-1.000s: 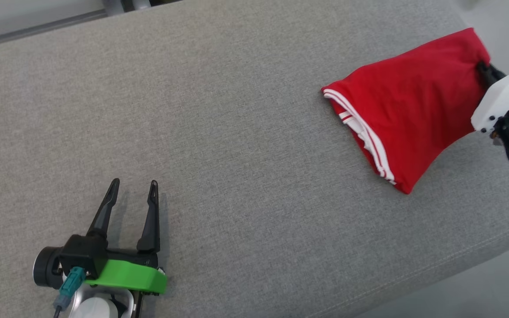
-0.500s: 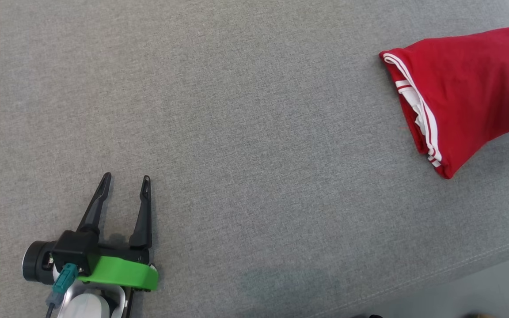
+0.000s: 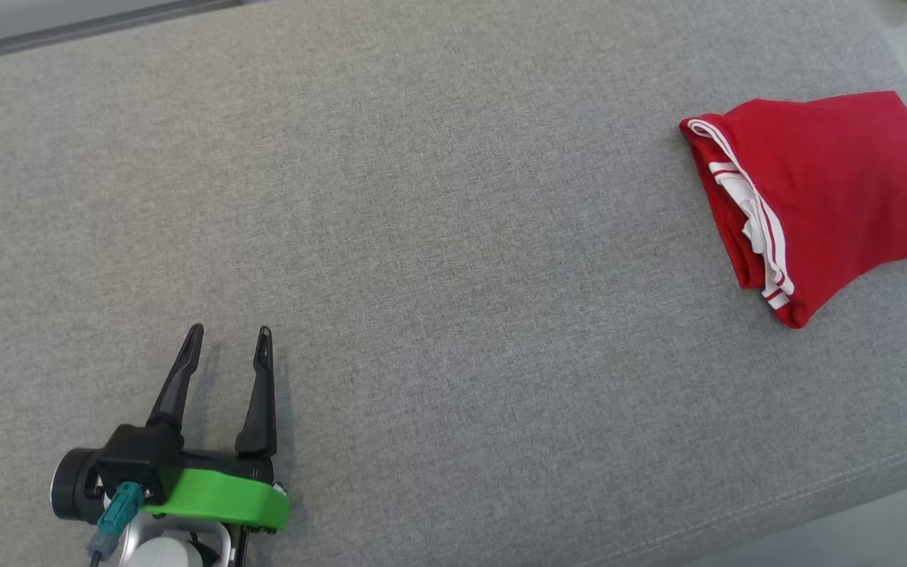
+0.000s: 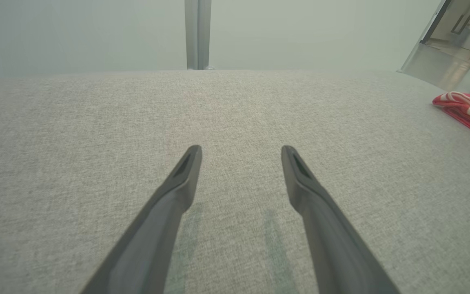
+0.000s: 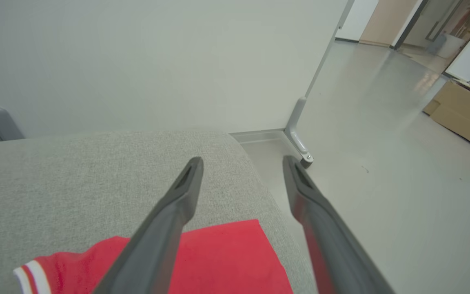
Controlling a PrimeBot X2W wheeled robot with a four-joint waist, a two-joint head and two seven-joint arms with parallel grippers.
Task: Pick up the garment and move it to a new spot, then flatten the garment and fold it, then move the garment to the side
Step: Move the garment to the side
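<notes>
Garment, since a second ago: the red garment (image 3: 823, 189) was pinched at its far corner and drawn taut toward the right gripper (image 5: 242, 161); now that corner is let go and the cloth lies slack on the cushion (image 3: 453, 236). The head camera has also shifted, so the garment's new place in the picture is not only a slide of the cloth.
Garment, shape: folded into a rough wedge, layers stacked, with the white-striped hem (image 3: 768, 236) along the side that faces the cushion's middle.
Garment, place: at the right end of the cushion, close to its far right corner and its right edge.
Right gripper: fingers spread wide with nothing between them, above the garment's far corner and clear of it; in the right wrist view the red cloth lies under the finger bases and the tips reach past the cushion's edge over the floor (image 5: 382, 183).
Cushion: grey woven fabric, bare between the garment and the left gripper (image 3: 230, 331).
Left gripper: fingers apart, holding nothing, low over the cushion at its near left, well apart from the garment; a green bracket (image 3: 217, 496) sits at its base.
Surroundings: pale wall (image 5: 137, 61) behind the cushion, cardboard box (image 5: 463, 114) on the floor to the right.
</notes>
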